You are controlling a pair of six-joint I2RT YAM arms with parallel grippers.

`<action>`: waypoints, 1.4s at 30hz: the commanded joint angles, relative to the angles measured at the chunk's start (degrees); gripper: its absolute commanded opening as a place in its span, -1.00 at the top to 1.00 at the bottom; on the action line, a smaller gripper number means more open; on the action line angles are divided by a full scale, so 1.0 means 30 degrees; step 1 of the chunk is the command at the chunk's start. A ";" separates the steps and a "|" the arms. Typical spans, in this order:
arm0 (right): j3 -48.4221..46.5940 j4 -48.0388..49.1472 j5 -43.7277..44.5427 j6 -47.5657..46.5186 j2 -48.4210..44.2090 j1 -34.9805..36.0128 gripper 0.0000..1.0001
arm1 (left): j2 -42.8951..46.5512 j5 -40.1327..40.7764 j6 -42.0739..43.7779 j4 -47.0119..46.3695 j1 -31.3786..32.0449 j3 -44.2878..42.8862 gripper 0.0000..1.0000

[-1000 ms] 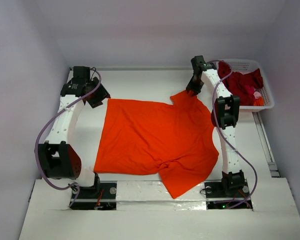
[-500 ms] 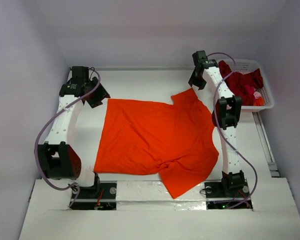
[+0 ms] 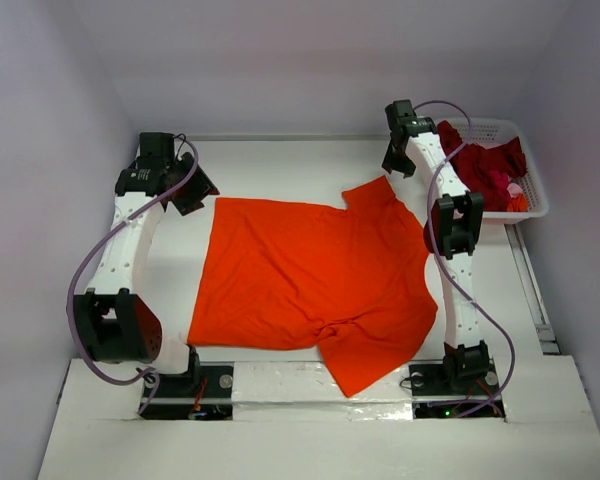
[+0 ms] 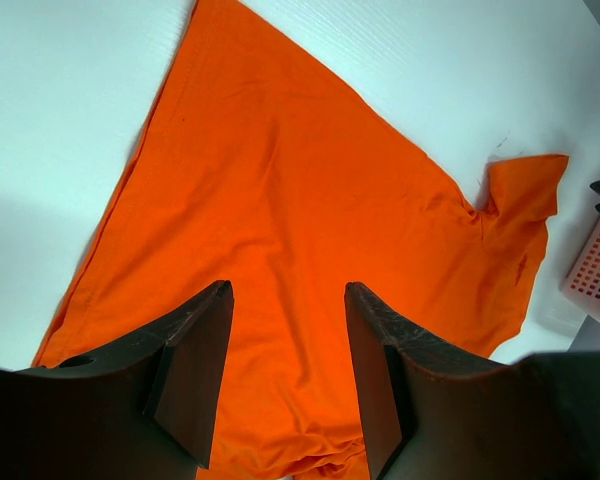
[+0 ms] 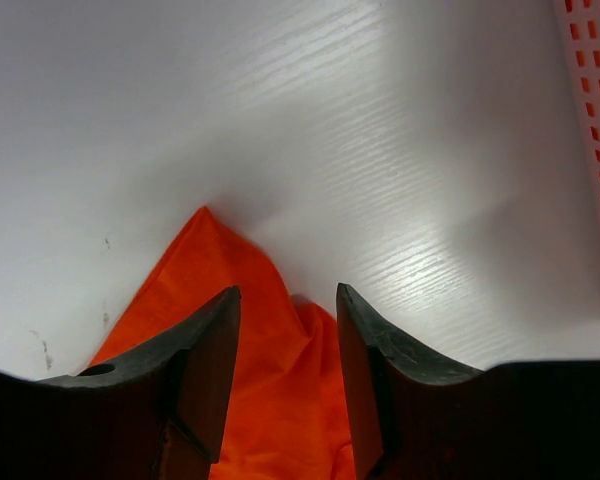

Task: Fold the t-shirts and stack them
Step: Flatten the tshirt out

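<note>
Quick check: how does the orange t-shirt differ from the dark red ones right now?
The orange t-shirt lies spread nearly flat on the table; the dark red t-shirts sit bunched in the basket. The orange one is mid-table; the dark red ones are at the far right corner. Neither is folded yet.

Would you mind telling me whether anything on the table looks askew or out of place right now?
Yes: the orange t-shirt lies crooked rather than square, with a puckered fold toward its near side and one corner draping past the near edge of the table.
</note>
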State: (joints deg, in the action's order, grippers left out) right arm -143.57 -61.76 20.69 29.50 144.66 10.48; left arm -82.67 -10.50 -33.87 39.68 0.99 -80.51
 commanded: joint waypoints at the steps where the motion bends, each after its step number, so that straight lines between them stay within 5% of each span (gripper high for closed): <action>1: -0.1363 -0.0857 0.0165 -0.0428 0.0237 0.0051 0.03 | 0.0868 -0.0190 0.0273 -0.0073 -0.0126 -0.0263 0.09; 42: -0.1011 -0.2881 -0.4815 0.0920 0.1673 0.0579 0.14 | 0.1396 -0.0864 0.0420 -0.0190 -0.0654 0.0381 0.08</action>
State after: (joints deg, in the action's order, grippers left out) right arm -143.87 -69.34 7.44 31.79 149.34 11.73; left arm -80.88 -12.25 -33.45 39.68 -0.51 -80.23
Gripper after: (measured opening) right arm 0.429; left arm 0.458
